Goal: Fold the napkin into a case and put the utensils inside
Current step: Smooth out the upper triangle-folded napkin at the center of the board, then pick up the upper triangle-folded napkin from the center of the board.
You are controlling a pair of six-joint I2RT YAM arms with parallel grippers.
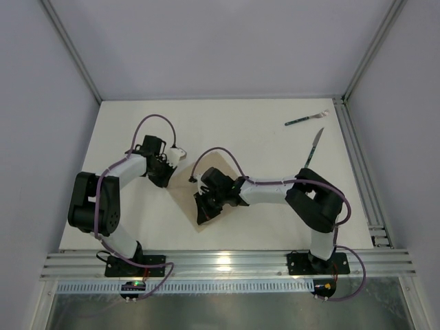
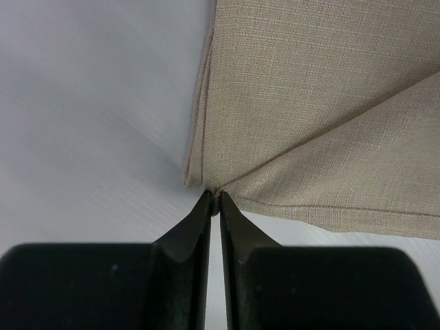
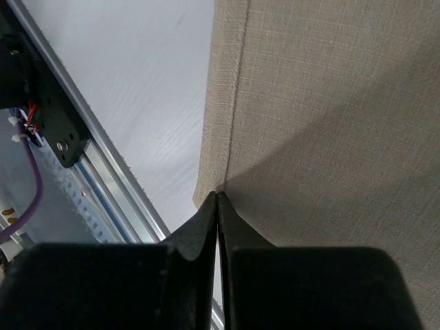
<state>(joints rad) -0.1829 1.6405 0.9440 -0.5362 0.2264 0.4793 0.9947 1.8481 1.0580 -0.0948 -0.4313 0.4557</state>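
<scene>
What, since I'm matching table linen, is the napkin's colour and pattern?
The napkin is plain beige-tan, no pattern; clearest in the left wrist view.

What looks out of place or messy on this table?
Nothing is spilled or damaged. The napkin lies at a slant, partly folded. The fork and knife lie apart at different angles near the far right corner, not yet tucked in.
</scene>
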